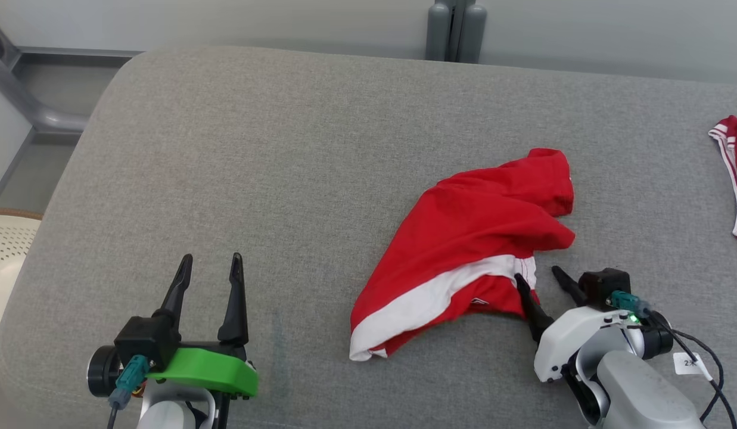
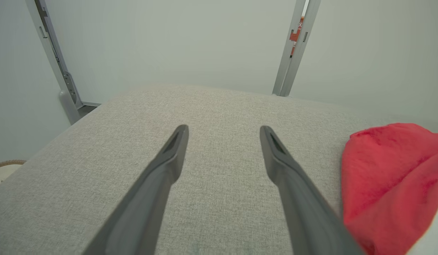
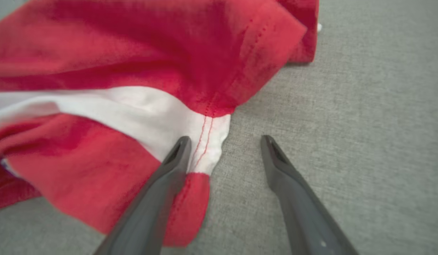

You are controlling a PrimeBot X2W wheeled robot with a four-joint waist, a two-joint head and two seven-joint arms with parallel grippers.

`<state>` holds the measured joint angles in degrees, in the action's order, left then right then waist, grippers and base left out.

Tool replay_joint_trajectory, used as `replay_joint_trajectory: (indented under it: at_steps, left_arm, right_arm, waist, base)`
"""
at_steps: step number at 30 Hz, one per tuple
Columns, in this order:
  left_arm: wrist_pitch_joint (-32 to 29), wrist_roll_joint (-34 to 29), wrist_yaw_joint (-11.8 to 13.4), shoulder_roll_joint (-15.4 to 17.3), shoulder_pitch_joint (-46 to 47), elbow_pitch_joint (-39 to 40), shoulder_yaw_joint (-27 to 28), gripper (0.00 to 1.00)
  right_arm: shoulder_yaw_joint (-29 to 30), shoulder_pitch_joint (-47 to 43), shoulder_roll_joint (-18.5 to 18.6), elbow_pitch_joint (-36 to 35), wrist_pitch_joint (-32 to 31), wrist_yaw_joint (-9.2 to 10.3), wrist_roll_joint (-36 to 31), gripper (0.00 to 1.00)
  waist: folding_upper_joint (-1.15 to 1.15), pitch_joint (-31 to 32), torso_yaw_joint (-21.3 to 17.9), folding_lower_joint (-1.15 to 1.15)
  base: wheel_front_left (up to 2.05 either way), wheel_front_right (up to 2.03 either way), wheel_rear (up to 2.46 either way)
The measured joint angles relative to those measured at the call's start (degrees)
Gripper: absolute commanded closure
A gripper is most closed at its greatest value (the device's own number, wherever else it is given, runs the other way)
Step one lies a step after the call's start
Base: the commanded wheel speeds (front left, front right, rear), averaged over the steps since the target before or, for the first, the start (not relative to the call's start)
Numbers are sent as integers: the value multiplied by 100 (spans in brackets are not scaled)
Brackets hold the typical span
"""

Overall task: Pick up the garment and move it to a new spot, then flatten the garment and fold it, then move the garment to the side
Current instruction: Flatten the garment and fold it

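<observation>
A red garment (image 1: 475,238) with a white band lies crumpled on the grey cushion, right of centre. My right gripper (image 1: 538,275) stands open at the garment's near right corner. One finger lies over the white-banded seam (image 3: 208,134), the other over bare fabric of the cushion. My left gripper (image 1: 210,262) is open at the lower left, well apart from the garment, with nothing between its fingers. The left wrist view has the garment's red edge (image 2: 388,177) to the right of the open left gripper (image 2: 222,131).
The grey cushion (image 1: 255,179) spans most of the scene, with bare room at left and centre. A second red-and-white striped cloth (image 1: 734,173) lies at the right edge. A pale perforated chair (image 1: 5,250) stands past the cushion's left edge. Metal posts (image 1: 454,30) rise behind.
</observation>
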<state>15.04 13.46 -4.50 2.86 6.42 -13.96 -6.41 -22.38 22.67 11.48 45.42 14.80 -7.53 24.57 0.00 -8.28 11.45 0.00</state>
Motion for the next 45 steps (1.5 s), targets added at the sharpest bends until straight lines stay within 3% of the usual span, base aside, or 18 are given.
replay_joint_trajectory:
  at_steps: [1, 2, 3, 9, 13, 25, 32, 36, 37, 38, 39, 45]
  left_arm:
    - [0, 2, 5, 0, 5, 0, -13, 0]
    - [0, 8, 7, 0, 9, -1, -23, 0]
    - [0, 10, 22, 0, 10, -1, -30, 0]
    - [0, 54, 74, 0, 9, 0, -18, 0]
    - [0, 59, 79, -1, -6, -1, -3, 0]
    - [0, 66, 73, -1, -124, -63, 38, 0]
    - [0, 88, 73, -2, -170, -91, 7, 0]
    - [0, 58, 49, -3, -169, -105, 34, 0]
    - [0, 53, 38, -2, -169, -121, 37, 0]
    - [0, 48, 21, -3, -167, -133, 38, 0]
    - [0, 43, 19, -2, -166, -140, 35, 0]
    - [0, 24, 1, -3, -163, -151, 24, 0]
  right_arm:
    - [-80, 30, -30, 121, -5, 2, 81, 49]
    - [-127, 71, -40, 188, 1, 4, 148, 80]
    - [-193, 137, -43, 260, 15, 4, 247, 100]
    - [-436, 271, 3, 349, 38, -3, 520, 100]
    - [-146, 246, 214, -185, 33, -1, 460, 100]
    - [1715, -1209, 401, -2452, 33, -1, -267, 100]
    - [2781, -2219, 147, -2750, 33, 0, -498, 100]
    - [3014, -2463, 24, -2658, 33, 0, -587, 100]
    - [3016, -2486, -1, -2629, 33, 0, -625, 76]
    - [3029, -2483, -9, -2625, 33, 0, -668, 18]
    - [3043, -2465, -13, -2642, 33, 0, -683, 0]
    - [3086, -2294, -21, -3134, 33, 0, -867, 0]
  waist:
    - [0, -17, 24, 0]
    - [0, -29, 41, 0]
    - [0, -42, 58, 0]
    - [0, -39, 27, 0]
    - [0, 10, -100, 0]
    - [0, 221, -706, 0]
    - [0, 317, -991, 0]
    - [0, 340, -1097, 0]
    - [0, 342, -1119, 0]
    - [0, 343, -1136, 0]
    - [0, 343, -1149, 0]
    - [0, 372, -1154, 0]
  base:
    - [0, 0, 0]
    - [0, 0, 0]
    - [0, 0, 0]
    - [0, 0, 0]
    - [0, 0, 0]
    - [0, 0, 0]
    - [0, 0, 0]
    - [0, 0, 0]
    - [0, 0, 0]
    - [0, 0, 0]
    - [0, 0, 0]
    - [0, 0, 0]
